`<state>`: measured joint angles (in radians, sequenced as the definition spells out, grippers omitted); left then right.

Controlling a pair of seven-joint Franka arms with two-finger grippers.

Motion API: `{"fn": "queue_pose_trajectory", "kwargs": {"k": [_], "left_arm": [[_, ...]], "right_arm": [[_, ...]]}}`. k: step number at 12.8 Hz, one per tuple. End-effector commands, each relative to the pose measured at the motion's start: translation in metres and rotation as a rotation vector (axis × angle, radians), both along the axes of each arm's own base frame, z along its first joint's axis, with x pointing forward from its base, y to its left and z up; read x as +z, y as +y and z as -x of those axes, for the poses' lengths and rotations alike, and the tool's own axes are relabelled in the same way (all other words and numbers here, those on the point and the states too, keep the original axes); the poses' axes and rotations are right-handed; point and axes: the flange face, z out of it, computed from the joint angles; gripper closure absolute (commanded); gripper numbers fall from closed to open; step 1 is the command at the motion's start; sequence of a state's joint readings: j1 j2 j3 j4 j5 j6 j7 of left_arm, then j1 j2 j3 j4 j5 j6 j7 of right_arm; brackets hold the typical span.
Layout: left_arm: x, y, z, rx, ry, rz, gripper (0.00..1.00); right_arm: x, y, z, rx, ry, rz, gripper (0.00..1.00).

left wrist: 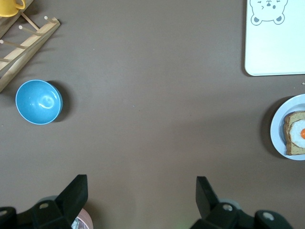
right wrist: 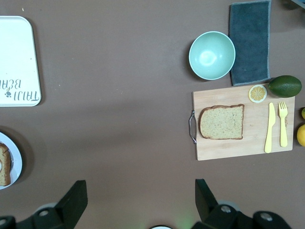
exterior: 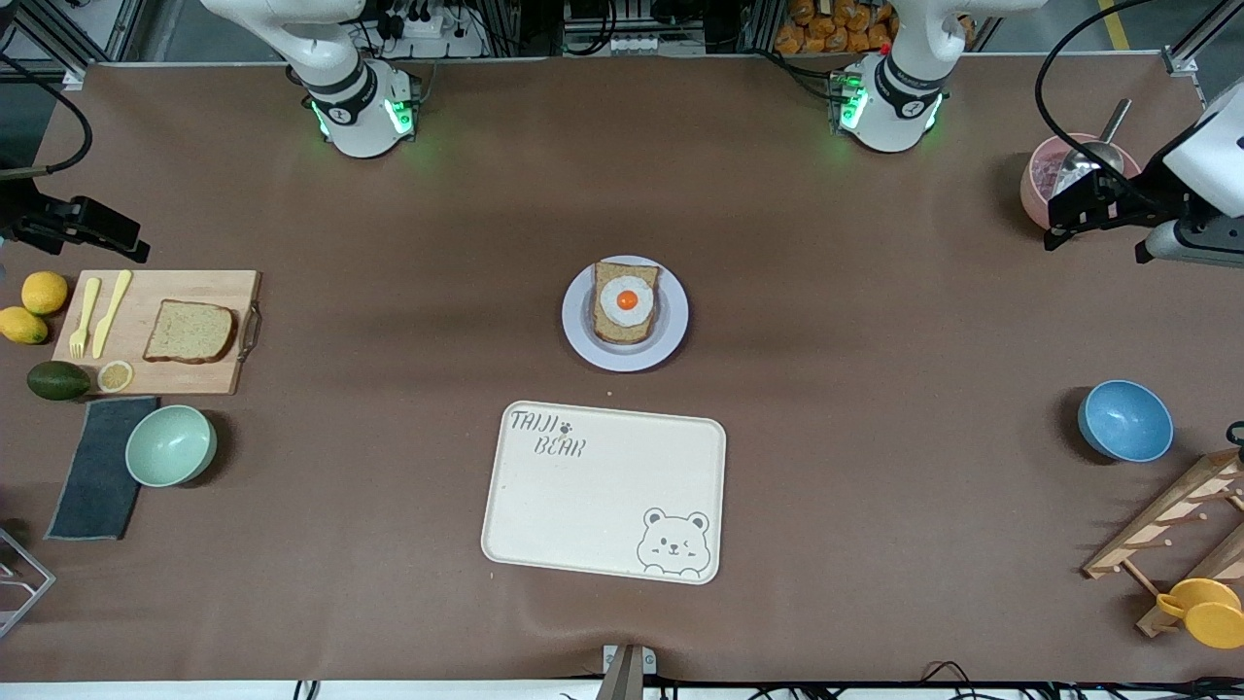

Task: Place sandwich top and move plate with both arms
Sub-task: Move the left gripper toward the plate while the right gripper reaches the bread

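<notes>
Nothing is gripped yet: the opening step, fetching the sandwich top (exterior: 190, 332), is still ahead. It lies on the wooden cutting board (exterior: 155, 374) at nine o'clock from the plate (exterior: 579, 331), which carries the egg-topped slice (exterior: 625, 302). The right hand (right wrist: 138, 195) hangs over the tabletop (exterior: 875, 544) beside that board, fingers apart, and must descend onto the slice. The left hand (left wrist: 141, 193) waits over a pink bowl (exterior: 1032, 190), fingers apart.

Tray (exterior: 544, 525) reads "TAIJI BEAR"

Wooden cutting board (exterior: 155, 333) with yellow knife (exterior: 112, 311) and fork (exterior: 84, 318); blue bowl (exterior: 1124, 420); mint bowl (exterior: 170, 445).
</notes>
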<state>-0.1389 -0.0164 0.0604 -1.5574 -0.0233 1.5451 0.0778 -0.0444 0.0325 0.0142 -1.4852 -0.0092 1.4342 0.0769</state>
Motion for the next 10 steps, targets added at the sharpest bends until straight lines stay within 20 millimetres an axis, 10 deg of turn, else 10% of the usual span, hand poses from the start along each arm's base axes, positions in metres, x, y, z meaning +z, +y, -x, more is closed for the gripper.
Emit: {"fn": "queue_pose_trajectory", "kwargs": {"k": [1, 10], "left_arm": [[0.006, -0.002, 0.005, -0.019, -0.012, 0.011, 0.0], [-0.048, -0.026, -0.017, -0.02, 0.096, 0.088, 0.0]], "right_arm": [[0.003, 0.0, 0.003, 0.01, -0.006, 0.012, 0.0], [-0.006, -0.014, 0.003, -0.011, 0.019, -0.03, 0.0]]}}
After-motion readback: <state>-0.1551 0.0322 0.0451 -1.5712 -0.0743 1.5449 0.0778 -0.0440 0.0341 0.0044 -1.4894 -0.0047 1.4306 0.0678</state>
